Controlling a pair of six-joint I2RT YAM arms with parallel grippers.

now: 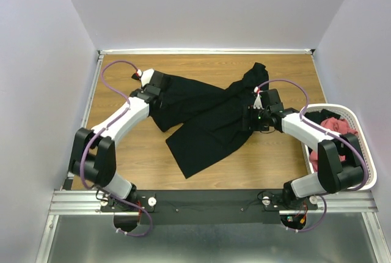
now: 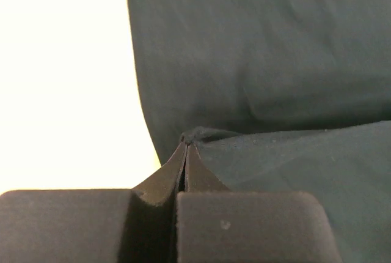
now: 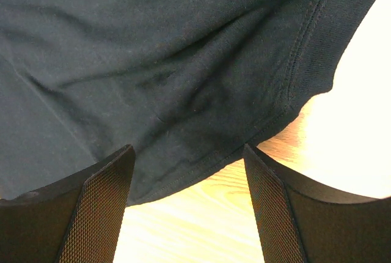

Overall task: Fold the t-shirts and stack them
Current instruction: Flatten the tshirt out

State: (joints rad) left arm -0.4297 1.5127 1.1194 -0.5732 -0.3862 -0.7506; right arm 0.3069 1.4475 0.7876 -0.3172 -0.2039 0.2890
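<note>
The large plain black cloth t-shirt (image 1: 208, 119) lies rumpled mid-way on the brown wooden bench (image 1: 140, 159), its far-left edge pinched in the closed left pincer (image 2: 186, 145), arm stretched low, while the right pincer (image 3: 188, 153) gapes wide over the opposite hem, elbow bent inward, probably to spread the cloth flat.
</note>
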